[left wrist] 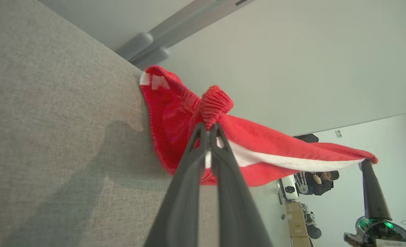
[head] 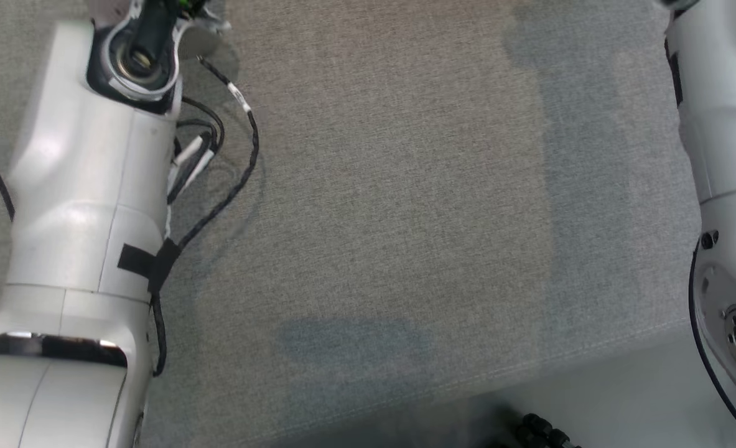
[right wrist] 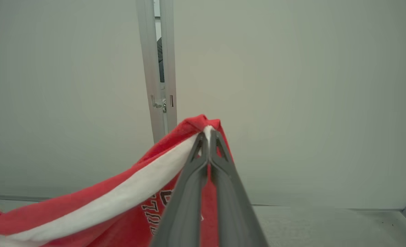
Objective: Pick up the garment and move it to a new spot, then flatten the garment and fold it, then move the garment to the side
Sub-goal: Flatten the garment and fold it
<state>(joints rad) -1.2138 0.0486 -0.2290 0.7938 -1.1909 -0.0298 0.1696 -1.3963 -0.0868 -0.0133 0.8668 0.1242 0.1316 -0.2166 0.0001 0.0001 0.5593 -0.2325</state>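
The left pincer (left wrist: 208, 128) is clamped tight on a bunched, ribbed edge of the red garment (left wrist: 268, 144), its two dark fingers pressed together with the cloth puckering out just above the tips. The right pincer (right wrist: 208, 133) is likewise closed on the cloth, pinching a corner where a white stripe meets the red. From the left grip the garment runs straight across to the right one, so its long axis lies along the line between the two pincers, with the stripe following that line and the rest of the cloth sagging off it. It is held up in the air, and neither arm is nearer, since each holds one end. Beyond the left grip a loose flap hangs towards the grey fabric surface (left wrist: 51, 120); whether it touches cannot be told. In the head view both pale forearms (head: 81, 186) reach forward over that surface. The coming move likely depends on both arms travelling together and keeping this span.
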